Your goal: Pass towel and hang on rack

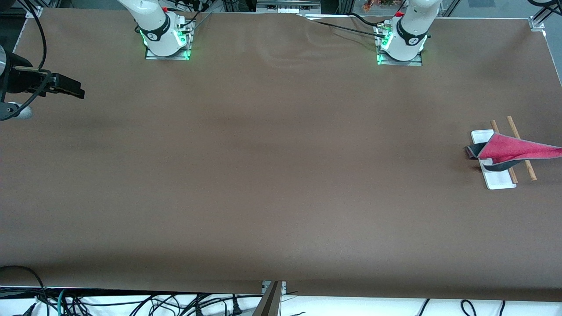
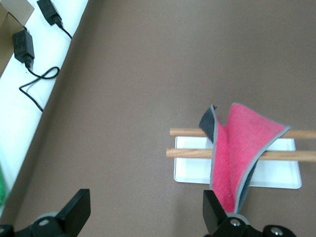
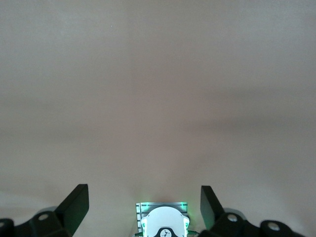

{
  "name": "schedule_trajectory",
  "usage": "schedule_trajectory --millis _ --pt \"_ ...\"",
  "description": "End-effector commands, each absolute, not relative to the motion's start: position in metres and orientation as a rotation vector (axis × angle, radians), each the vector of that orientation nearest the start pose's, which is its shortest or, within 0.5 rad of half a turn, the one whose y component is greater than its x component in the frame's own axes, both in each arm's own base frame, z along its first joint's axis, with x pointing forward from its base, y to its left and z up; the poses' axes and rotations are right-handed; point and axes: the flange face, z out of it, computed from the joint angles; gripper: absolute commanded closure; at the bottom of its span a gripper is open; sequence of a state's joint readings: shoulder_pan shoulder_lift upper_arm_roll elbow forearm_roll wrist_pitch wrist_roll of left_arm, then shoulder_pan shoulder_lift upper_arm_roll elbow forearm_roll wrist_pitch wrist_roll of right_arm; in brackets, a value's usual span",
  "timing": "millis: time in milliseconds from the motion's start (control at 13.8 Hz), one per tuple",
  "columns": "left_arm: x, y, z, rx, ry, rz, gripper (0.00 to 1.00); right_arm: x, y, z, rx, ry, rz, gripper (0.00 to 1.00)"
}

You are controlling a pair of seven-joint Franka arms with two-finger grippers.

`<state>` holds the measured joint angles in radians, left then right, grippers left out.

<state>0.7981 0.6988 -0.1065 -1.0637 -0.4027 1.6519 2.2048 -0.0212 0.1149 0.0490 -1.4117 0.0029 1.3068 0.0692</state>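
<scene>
Towel [image 1: 509,149] is draped over the rack [image 1: 500,181] at the left arm's end of the table, pink-red side up, grey underside showing at the corner that droops toward the table's middle. Its long axis runs across the rods [image 2: 187,132], w/ one tip stretched out past the rack toward the table's end and running to the front view's edge; in the left wrist view that same tip runs up to one finger [image 2: 216,213] of the left gripper [image 2: 145,211]. Fingers are spread wide, so the cloth looks let go, but whether the tip is touching that finger or just beside it I can't tell. Rods lie parallel over the white base, slanting a bit rel. to the table edge. To finish well: lift the left gripper straight up and clear, no sideways drag, since the towel sits lopsided and a snagged tip could pull it off. Right gripper [image 1: 70,89] waits over the right arm's end of the table, fingers apart, nothing between them.
</scene>
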Motion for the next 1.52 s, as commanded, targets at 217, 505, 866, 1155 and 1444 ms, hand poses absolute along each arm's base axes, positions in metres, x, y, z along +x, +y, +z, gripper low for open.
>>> schedule_trajectory --millis 217,505,866,1155,1444 --pt "0.576 0.426 0.474 -2.526 2.08 -0.653 0.0 0.558 0.02 0.615 -3.128 0.024 0.351 0.0" --pt "0.597 0.367 0.524 -2.618 1.967 -0.479 0.0 0.558 0.022 0.615 -3.13 0.019 0.349 0.0" --pt "0.607 0.262 0.587 -2.748 1.764 -0.233 0.0 0.558 0.022 0.615 -3.133 0.018 0.347 0.0" --pt "0.579 0.154 0.623 -2.891 1.423 -0.102 0.0 0.559 0.021 0.615 -3.139 0.017 0.345 0.0" --pt "0.552 0.09 0.622 -3.106 0.858 -0.021 0.0 0.559 0.023 0.616 -3.141 0.013 0.342 0.0"
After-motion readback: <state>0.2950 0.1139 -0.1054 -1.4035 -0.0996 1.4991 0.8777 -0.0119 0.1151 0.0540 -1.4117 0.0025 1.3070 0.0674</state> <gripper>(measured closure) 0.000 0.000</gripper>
